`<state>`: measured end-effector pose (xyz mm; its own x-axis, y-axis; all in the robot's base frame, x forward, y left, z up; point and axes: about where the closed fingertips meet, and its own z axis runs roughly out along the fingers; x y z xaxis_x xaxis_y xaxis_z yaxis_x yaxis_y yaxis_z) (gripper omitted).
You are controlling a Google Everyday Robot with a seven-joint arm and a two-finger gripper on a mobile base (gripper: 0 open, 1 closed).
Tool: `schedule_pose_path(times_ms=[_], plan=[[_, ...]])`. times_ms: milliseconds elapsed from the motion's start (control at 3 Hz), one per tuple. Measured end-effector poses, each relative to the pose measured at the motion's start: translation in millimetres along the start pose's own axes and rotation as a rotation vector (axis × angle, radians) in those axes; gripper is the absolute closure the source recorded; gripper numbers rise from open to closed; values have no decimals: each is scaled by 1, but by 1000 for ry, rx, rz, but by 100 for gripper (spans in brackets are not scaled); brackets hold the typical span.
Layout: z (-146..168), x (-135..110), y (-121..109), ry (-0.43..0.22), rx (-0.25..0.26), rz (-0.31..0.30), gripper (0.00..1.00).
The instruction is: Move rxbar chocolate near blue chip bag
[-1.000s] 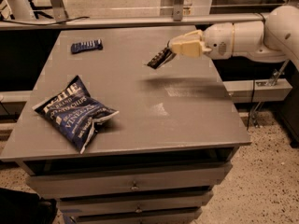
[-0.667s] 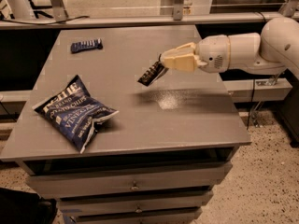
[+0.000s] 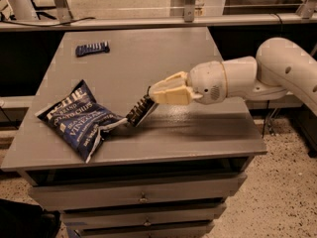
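Note:
The rxbar chocolate (image 3: 140, 110) is a small black wrapper with white lettering, held tilted by one end in my gripper (image 3: 152, 95). Its lower end hangs just right of the blue chip bag (image 3: 77, 119), close above the grey table (image 3: 198, 133). The chip bag is large, navy, crinkled, with white lettering, and lies at the front left of the table. My gripper is shut on the bar's upper end, and the white arm (image 3: 257, 76) reaches in from the right.
A small blue bar wrapper (image 3: 92, 48) lies at the table's far left. Drawers (image 3: 143, 198) sit under the tabletop. A metal rail (image 3: 158, 21) runs behind the table. Speckled floor (image 3: 282, 192) is at the right.
My gripper has carried the rxbar chocolate from the table's far right toward the front left and lower, ending right beside the blue chip bag. The bag and blue wrapper have not moved.

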<state>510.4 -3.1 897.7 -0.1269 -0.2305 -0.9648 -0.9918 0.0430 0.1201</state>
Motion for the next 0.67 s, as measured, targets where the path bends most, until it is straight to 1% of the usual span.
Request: schedule_pose_path(times_ms=[333,667], plan=[[16,8,19,29,-32,-6,82],[22,13,28,49,-43,-19,58]])
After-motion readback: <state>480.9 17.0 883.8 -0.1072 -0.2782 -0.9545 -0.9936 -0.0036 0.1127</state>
